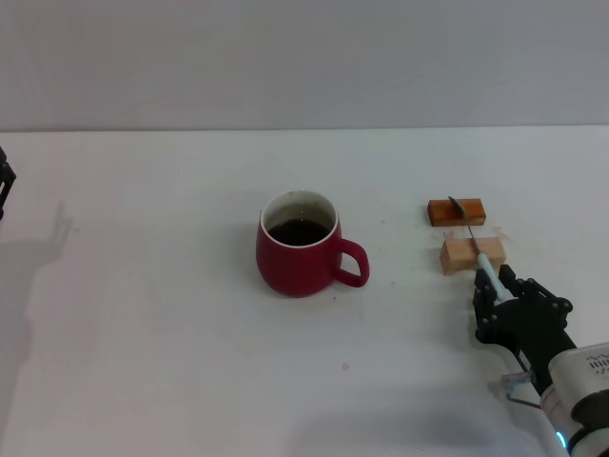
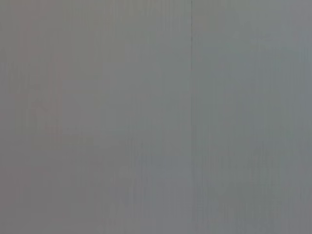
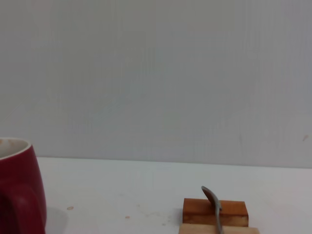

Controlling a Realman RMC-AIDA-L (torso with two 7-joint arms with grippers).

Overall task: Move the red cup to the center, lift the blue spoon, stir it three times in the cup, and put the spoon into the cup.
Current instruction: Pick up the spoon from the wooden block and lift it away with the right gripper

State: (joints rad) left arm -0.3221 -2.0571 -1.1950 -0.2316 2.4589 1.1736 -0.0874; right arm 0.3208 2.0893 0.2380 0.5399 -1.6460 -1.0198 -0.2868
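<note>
From the head view I see the red cup (image 1: 299, 249) standing upright near the middle of the white counter (image 1: 143, 314), its handle turned toward the robot's right and dark liquid inside. To the right of the cup sit two small wooden blocks, a darker orange block (image 1: 457, 211) farther back and a pale block (image 1: 471, 254) just in front of it. The blue spoon (image 1: 479, 249) lies across both blocks, its metal bowl on the orange one and its light-blue handle running off the pale one toward the robot. The right gripper (image 1: 497, 290) is right of the cup and just in front of the pale block, its dark fingers on either side of the handle's end; I cannot tell whether they are pinching it yet. The left arm (image 1: 5, 183) barely shows, well off to the cup's left at the frame edge.

My left wrist view gives me only a plain grey surface.

In the right wrist view I see the cup's side and handle (image 3: 19, 195) at one edge, and beside it the orange block (image 3: 215, 210) with the spoon's bowl (image 3: 212, 199) resting on top, the pale block (image 3: 218, 229) nearer the camera.
</note>
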